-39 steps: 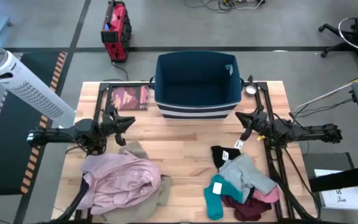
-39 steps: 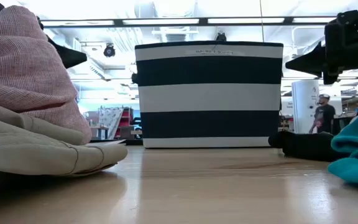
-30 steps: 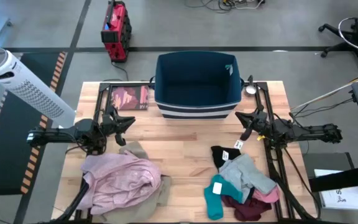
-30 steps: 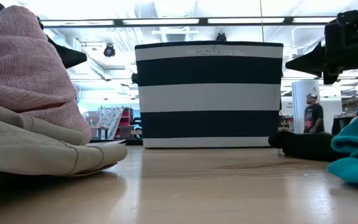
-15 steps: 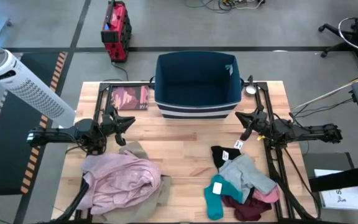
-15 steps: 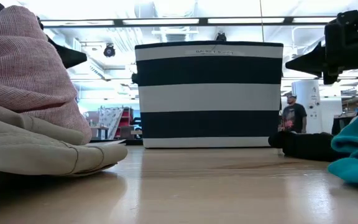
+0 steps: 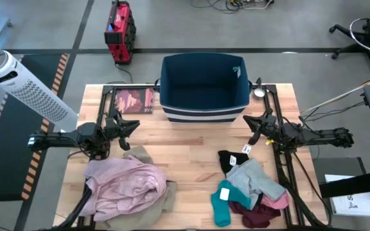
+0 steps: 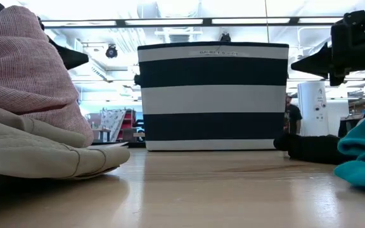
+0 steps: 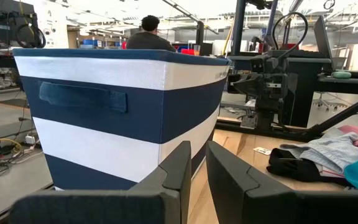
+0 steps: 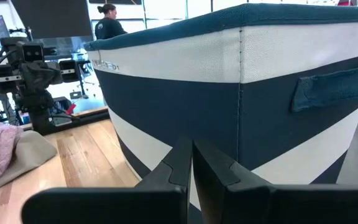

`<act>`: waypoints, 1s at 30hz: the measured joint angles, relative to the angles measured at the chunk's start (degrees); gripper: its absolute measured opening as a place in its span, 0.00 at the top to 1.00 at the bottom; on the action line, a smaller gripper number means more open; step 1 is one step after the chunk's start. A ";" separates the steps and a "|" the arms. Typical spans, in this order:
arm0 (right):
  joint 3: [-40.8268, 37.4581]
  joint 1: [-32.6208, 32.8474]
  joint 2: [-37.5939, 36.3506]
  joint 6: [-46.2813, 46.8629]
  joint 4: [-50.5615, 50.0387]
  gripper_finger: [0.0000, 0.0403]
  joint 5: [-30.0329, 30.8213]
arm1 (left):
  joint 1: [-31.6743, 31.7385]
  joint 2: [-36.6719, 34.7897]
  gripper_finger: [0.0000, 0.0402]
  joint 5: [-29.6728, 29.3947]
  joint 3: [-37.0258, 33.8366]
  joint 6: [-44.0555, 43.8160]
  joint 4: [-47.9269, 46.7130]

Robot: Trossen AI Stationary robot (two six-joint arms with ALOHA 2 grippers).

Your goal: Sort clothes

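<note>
Beside the left gripper [image 7: 133, 126] (fingers nearly closing, holding nothing), pink and beige clothes [image 7: 124, 186] lying, right gripper [image 7: 252, 122] sitting shut, small clothes pile [image 7: 249, 189] lying near it, striped bin [image 7: 204, 86] standing between both.

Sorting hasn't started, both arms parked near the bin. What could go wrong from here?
1. The small pieces overlap: grey piece lies over the maroon piece and beside the teal piece, so one pinch may lift several.
2. The pale pink garment is bulky and may drape over the bin rim.
3. The beige garment sits under it and may drag along.
</note>
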 joint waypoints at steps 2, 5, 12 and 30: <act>0.02 0.00 0.00 0.00 0.01 1.00 0.00 | 0.00 0.00 0.91 0.00 0.01 0.00 0.02; 0.01 0.00 0.00 0.00 0.01 1.00 0.00 | 0.00 -0.01 0.91 0.02 0.01 0.00 0.04; 0.01 -0.01 0.00 0.00 0.01 1.00 0.00 | 0.02 0.01 0.91 0.00 0.01 -0.42 0.95; 0.02 -0.01 0.00 0.00 0.00 1.00 0.01 | 0.00 4.67 0.81 14.43 12.08 0.01 -6.79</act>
